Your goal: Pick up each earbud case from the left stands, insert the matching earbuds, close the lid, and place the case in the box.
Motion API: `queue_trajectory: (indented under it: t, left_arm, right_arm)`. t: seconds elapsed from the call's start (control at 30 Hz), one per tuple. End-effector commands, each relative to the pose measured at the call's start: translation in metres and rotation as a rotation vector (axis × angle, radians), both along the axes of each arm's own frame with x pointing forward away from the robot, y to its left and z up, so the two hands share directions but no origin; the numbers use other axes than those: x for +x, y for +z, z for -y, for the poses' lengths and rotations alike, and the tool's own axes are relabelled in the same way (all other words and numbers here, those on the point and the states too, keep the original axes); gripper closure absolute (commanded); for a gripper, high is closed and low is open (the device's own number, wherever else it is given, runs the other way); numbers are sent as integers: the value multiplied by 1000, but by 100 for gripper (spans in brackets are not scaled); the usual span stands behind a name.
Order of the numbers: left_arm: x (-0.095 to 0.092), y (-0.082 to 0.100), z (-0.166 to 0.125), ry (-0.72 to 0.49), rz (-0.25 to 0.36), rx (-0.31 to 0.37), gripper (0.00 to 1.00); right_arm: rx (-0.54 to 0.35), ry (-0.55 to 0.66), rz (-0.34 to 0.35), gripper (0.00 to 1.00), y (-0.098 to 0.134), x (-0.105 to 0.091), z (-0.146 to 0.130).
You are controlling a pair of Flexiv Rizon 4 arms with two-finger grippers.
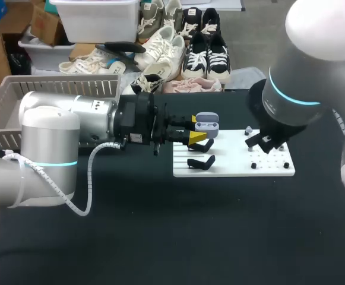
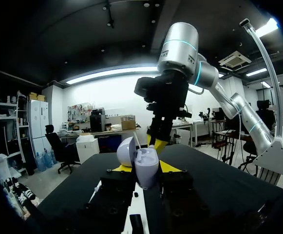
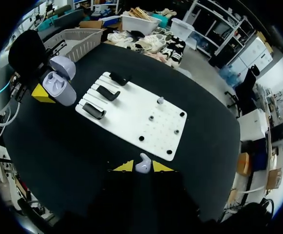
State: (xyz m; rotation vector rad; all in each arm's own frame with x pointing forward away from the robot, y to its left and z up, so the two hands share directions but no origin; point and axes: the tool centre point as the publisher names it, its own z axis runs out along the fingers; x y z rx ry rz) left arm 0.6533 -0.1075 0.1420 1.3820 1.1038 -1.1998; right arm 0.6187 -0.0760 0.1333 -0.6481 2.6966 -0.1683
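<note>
- Earbud case point(image 1: 206, 126), lid open, is held just above the centre of the head frame. It is clamped between the left gripper's point(image 1: 197, 137) fingers, its opening turned upward, apparently so that buds can be received.
- An earbud point(image 3: 142, 164) is pinched between the right gripper's point(image 3: 142, 167) fingers above the white stand board point(image 1: 231, 169), seemingly ready for insertion.
- A basket point(image 1: 18, 89) is seen at upper left, where the finished case is presumably to be placed.

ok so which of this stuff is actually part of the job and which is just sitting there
In the job: open lilac plastic earbud case, clamped in the left hand; pale lilac earbud, pinched in the right hand; small grey piece on the white pegboard, likely the second earbud; grey slatted plastic basket.
Just sitting there: three empty black stands; bare black pegs.
</note>
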Motion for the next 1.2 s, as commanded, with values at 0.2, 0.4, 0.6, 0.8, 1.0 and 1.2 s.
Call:
queue_trajectory:
  t: [0.2, 0.4, 0.6, 0.8, 1.0, 1.2]
  left_arm:
    - [-1, 0, 0, 3, 1, -1, 100]
    - [-1, 0, 0, 3, 1, -1, 100]
    - [-1, 0, 0, 3, 1, -1, 100]
    - [-1, 0, 0, 3, 1, -1, 100]
    - [-1, 0, 0, 3, 1, -1, 100]
    - [-1, 0, 0, 3, 1, -1, 100]
  right_arm:
    - [-19, 42, -73, 100, 37, -16, -40]
    - [-44, 92, -84, 100, 55, -32, -67]
    - [-48, 142, -69, 100, 71, -44, -84]
    - [-48, 142, -69, 100, 71, -44, -84]
    - [-48, 142, -69, 100, 71, -44, -84]
    - [-25, 74, -63, 100, 72, -32, -101]
